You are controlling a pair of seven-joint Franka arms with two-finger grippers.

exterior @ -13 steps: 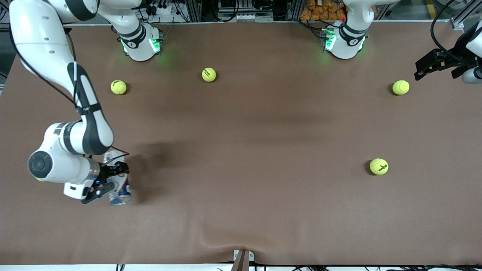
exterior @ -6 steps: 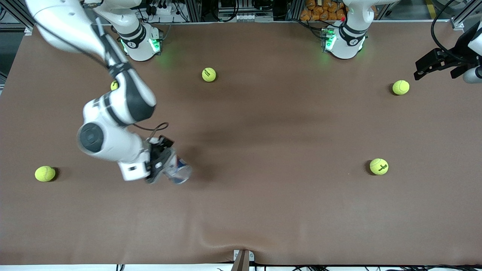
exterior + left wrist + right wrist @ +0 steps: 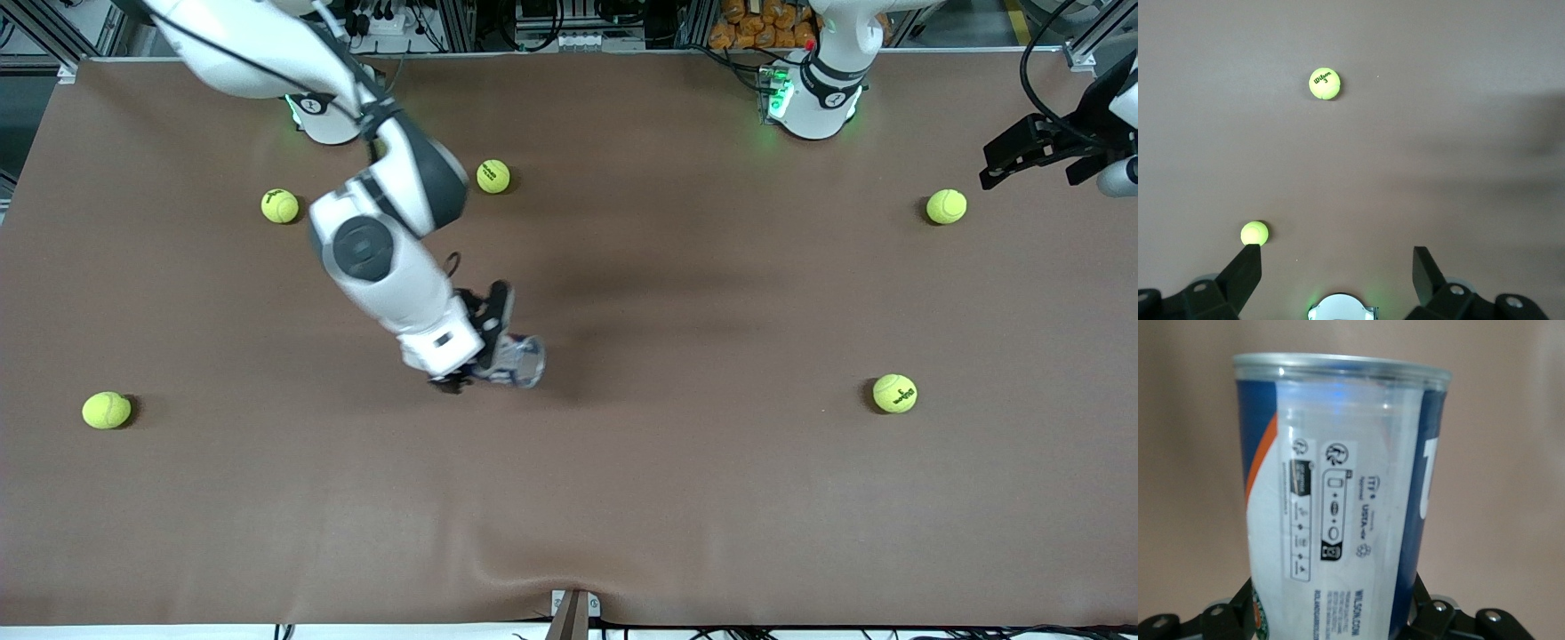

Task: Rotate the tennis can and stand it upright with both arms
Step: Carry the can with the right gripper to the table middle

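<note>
Right arm (image 3: 391, 258) reaches from its base at the robots' edge out over the middle of my table, wrist angled down — right gripper (image 3: 484, 342) clamped on the tennis can (image 3: 520, 360), which it carries in the air. In the right wrist view both fingers press the can's sides near its lower end. Left arm waits over its own end of the table, near the robots' edge — left gripper (image 3: 1009, 160) hangs up high, fingers (image 3: 1245, 270) spread wide.
</note>
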